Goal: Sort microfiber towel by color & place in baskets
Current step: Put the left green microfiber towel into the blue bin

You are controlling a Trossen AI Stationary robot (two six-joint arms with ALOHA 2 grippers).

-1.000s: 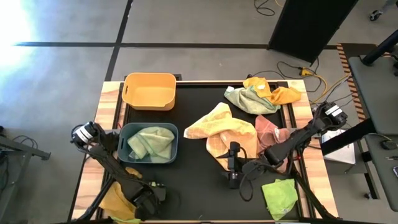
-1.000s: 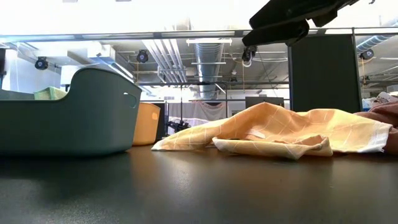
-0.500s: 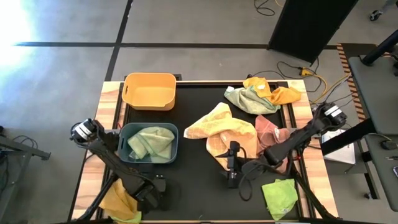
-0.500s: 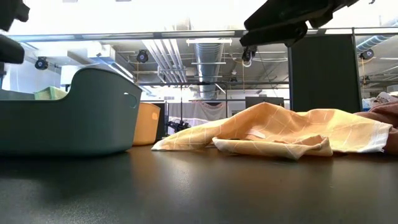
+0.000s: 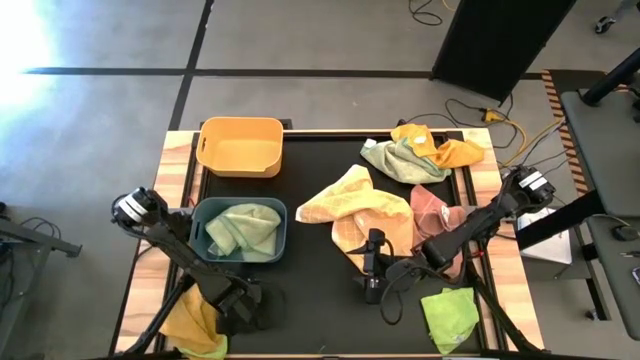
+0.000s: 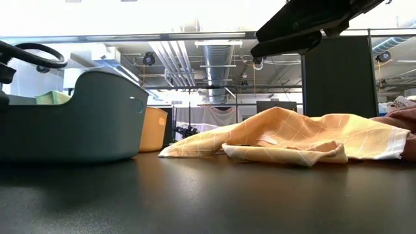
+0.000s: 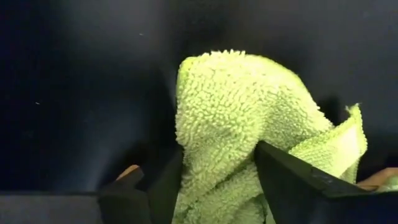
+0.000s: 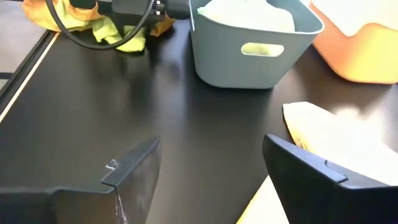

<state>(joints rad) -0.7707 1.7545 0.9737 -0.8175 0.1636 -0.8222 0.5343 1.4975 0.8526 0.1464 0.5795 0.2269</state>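
Two baskets sit in the left half of my overhead frame: the yellow-orange basket [image 5: 240, 146] at upper left, empty, and below it the blue-grey basket [image 5: 238, 230], already holding a pale green towel [image 5: 243, 228].

At lower left, my left gripper [image 5: 243, 306] is down at the table's near edge beside a yellow-and-green towel heap [image 5: 190, 326]. In the left wrist view its fingers are parted with a fluffy lime-green towel [image 7: 239, 134] bunched between them; whether they have any hold on the cloth I cannot tell.

Centre frame lies a large pale orange checked towel [image 5: 355, 205], spread and folded over itself. My right gripper [image 5: 373, 268] hangs just over its near edge, fingers spread wide and holding nothing, as the right wrist view confirms.

Further right sit a pinkish-brown towel [image 5: 437, 210], a green-and-orange towel pile [image 5: 420, 150] at upper right, and a bright green towel [image 5: 449, 312] at lower right.

Risks as I judge them: on the left, the lime cloth is tangled with yellow material, so a grab could drag both colours into one basket. On the right, the orange towel overlaps the pinkish one, so closing too deep may lift both. A wide towel could also drape over a basket rim and tip it.
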